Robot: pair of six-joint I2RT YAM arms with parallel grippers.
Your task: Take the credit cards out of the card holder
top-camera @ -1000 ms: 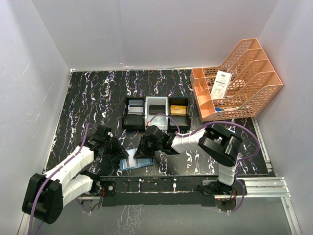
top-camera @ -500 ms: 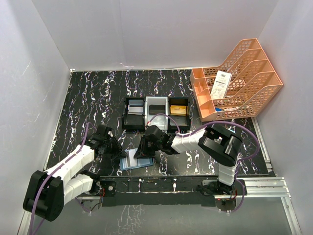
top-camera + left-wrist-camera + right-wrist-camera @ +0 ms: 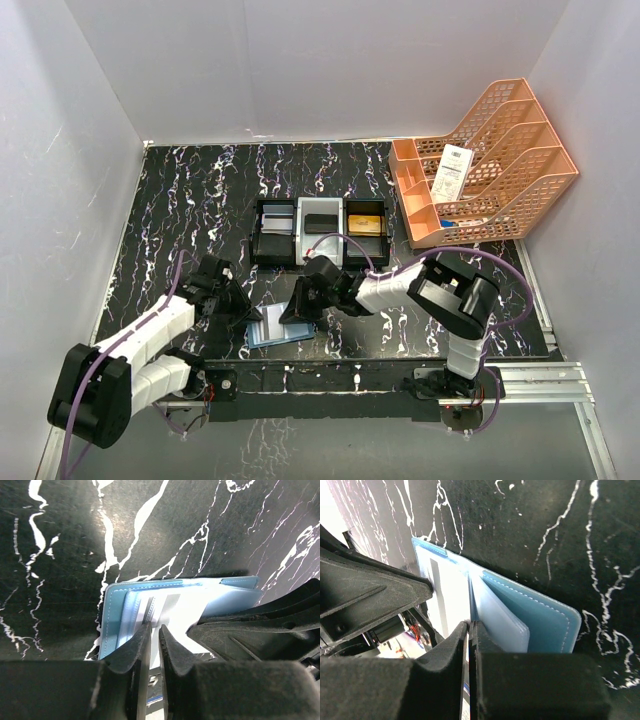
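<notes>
Claws from both arms meet low over the card holder (image 3: 285,333), which lies open and flat on the black, white-veined tabletop (image 3: 190,200), close to its near edge and just in front of the three-compartment tray (image 3: 298,246). The holder's teal-blue panels face up, with pale clear pockets standing slightly raised along the fold. A white credit card (image 3: 180,611) with a grey stripe lies on the panel nearer the left arm. The right claw (image 3: 298,312) comes down at the fold side of that card with its jaws pressed together, and the right wrist view shows a thin pale edge nipped between them, in line with the card's edge. The left claw (image 3: 247,312) reaches in from the opposite side. Its jaws stand almost together, with only a narrow slit between them and a pale sheet showing in that slit. Whether they clamp it, and whether it is the card or a pocket, I cannot tell. The two claws sit just beside each other, each filling a corner of the other's wrist view. In the tray behind, a dark card (image 3: 322,224) lies in the middle compartment and a gold card (image 3: 366,224) in the right one. A peach file rack (image 3: 500,175) stands at the far right of the tabletop with a white barcoded slip (image 3: 453,170) leaning in it.
</notes>
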